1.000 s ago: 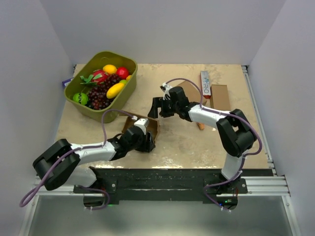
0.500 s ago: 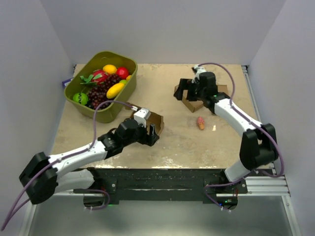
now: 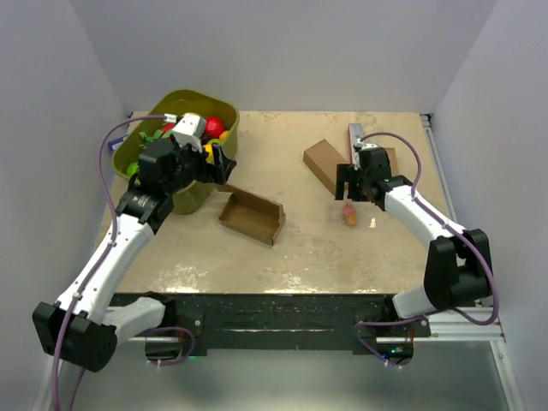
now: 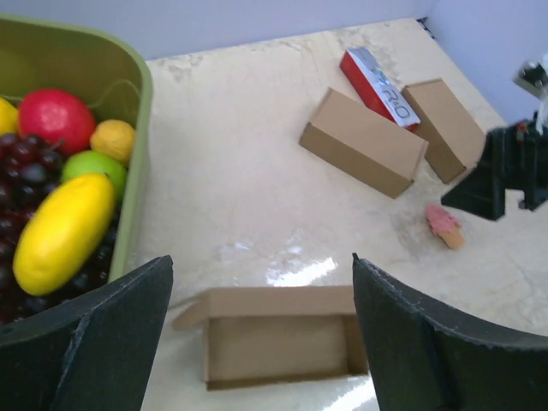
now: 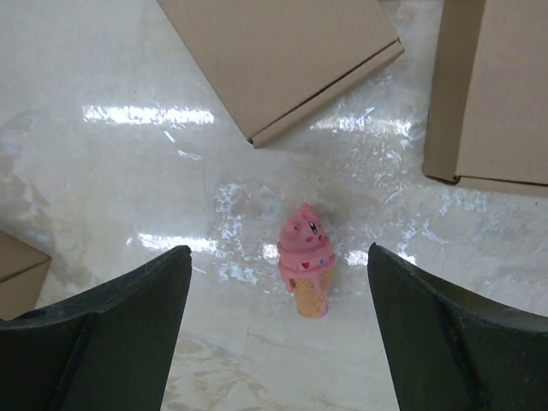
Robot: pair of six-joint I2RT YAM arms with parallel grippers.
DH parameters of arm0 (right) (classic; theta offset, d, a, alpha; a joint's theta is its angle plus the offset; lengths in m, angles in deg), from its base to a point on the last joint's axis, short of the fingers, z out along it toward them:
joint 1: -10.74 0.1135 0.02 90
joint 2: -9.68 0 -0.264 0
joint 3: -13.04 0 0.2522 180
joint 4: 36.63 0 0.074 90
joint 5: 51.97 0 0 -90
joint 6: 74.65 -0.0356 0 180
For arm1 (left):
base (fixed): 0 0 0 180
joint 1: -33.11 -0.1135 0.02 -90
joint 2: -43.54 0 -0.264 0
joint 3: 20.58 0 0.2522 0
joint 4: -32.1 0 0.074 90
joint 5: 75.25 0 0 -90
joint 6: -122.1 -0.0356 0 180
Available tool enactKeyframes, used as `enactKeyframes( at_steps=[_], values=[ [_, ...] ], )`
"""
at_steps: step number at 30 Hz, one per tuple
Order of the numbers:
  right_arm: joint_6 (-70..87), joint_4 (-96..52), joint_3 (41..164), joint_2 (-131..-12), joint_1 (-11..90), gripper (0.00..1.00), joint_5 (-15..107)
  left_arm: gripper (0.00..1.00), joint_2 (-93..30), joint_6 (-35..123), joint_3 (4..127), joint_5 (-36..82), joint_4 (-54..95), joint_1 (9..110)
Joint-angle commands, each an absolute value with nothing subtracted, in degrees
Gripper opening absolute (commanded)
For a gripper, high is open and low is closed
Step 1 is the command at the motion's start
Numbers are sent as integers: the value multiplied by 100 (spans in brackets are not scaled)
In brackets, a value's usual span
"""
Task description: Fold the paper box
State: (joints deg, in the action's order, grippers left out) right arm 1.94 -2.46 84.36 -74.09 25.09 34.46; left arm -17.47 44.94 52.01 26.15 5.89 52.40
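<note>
The paper box [image 3: 253,218] lies open and alone on the table, left of centre. Its cavity faces up and a small flap sticks out at one end. In the left wrist view the paper box [image 4: 278,342] lies below and between my fingers. My left gripper [image 3: 223,163] is open and empty, raised near the fruit bin's edge, up and left of the box; it also shows in its own wrist view [image 4: 261,261]. My right gripper [image 3: 349,184] is open and empty, hovering over a pink ice-cream toy [image 5: 306,272], well to the right of the box.
A green bin [image 3: 205,96] of toy fruit stands at the back left. Two closed brown cardboard boxes [image 3: 324,163] [image 3: 385,163] and a white-and-red carton [image 3: 355,137] lie at the back right. The ice-cream toy [image 3: 349,214] lies right of centre.
My left gripper has let go of the paper box and lifted back left toward the bin. My right gripper swung right from the middle and now hangs over the toy.
</note>
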Motion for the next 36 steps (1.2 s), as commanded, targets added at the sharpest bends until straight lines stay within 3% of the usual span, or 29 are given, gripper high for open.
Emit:
enactKeyframes(
  at_steps=[1,7,15,22,27,33,36],
  values=[
    [6,-98,8401,-7610,2524,83,3205,89,-2044,4046,5219,3251,944,4945],
    [-91,-80,8471,-8269,2515,79,3030,88,-1676,4317,4488,3408,1464,4691],
    [-144,-116,8463,-8735,2533,68,3056,89,-1543,4177,4504,3013,1297,4691],
    [-135,-107,8349,-8797,2550,37,3047,88,-1534,4151,4469,2821,1298,4691],
    [-100,51,8463,-8184,2629,19,3056,89,-1561,4377,4477,2802,1333,4691],
    [-47,674,9768,-7014,3726,11,2162,91,-1815,5414,4039,4908,2395,4410],
    [5,685,10315,-6716,4394,9,2125,89,-1825,5530,4038,5140,2475,3892]
  ],
)
